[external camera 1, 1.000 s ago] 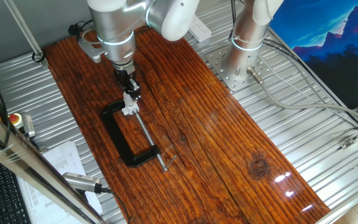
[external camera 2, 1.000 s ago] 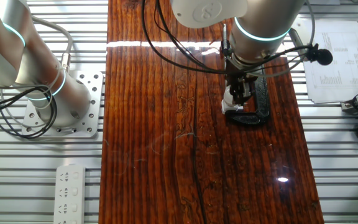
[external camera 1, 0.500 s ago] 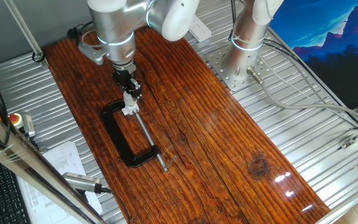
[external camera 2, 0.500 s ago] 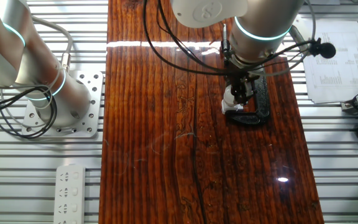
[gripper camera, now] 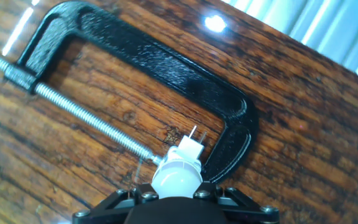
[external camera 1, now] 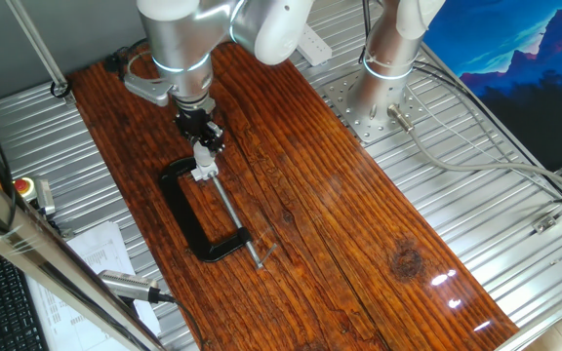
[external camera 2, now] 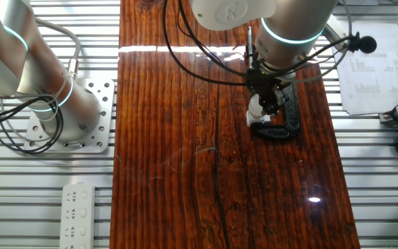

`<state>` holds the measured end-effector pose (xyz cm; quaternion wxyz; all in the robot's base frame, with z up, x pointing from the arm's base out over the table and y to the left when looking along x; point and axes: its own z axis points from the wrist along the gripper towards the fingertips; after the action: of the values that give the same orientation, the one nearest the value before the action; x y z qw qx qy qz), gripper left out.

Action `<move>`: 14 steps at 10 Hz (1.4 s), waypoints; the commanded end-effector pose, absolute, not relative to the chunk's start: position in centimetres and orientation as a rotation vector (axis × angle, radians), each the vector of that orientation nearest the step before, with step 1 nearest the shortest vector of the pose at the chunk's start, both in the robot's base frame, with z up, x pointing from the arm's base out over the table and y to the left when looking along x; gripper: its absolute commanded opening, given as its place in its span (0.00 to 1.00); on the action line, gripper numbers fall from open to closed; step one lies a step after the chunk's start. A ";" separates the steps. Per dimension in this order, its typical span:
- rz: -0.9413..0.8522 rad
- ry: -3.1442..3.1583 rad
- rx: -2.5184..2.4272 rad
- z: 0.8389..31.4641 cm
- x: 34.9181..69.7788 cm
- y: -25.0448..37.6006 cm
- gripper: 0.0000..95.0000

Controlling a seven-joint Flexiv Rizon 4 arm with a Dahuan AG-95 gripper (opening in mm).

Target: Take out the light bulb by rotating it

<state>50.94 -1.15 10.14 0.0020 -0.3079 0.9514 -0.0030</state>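
White bulb betw. fingers, above socket block at black C-clamp w/ steel screw.

A dark reddish wooden counter is lying over a ribbed metal bench, glare from overhead light is gleaming on its varnish, a blue mountain poster is standing at one side, and a white power strip is resting nearby.
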 end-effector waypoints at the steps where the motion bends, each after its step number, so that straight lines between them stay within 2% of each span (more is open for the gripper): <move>1: -0.022 2.926 -1.144 10.1 50.9 -1.1 0.00; 14: -0.060 2.607 -1.762 10.2 50.9 -1.0 0.00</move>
<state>50.97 -1.06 10.20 -0.0032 -0.5537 0.8325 -0.0186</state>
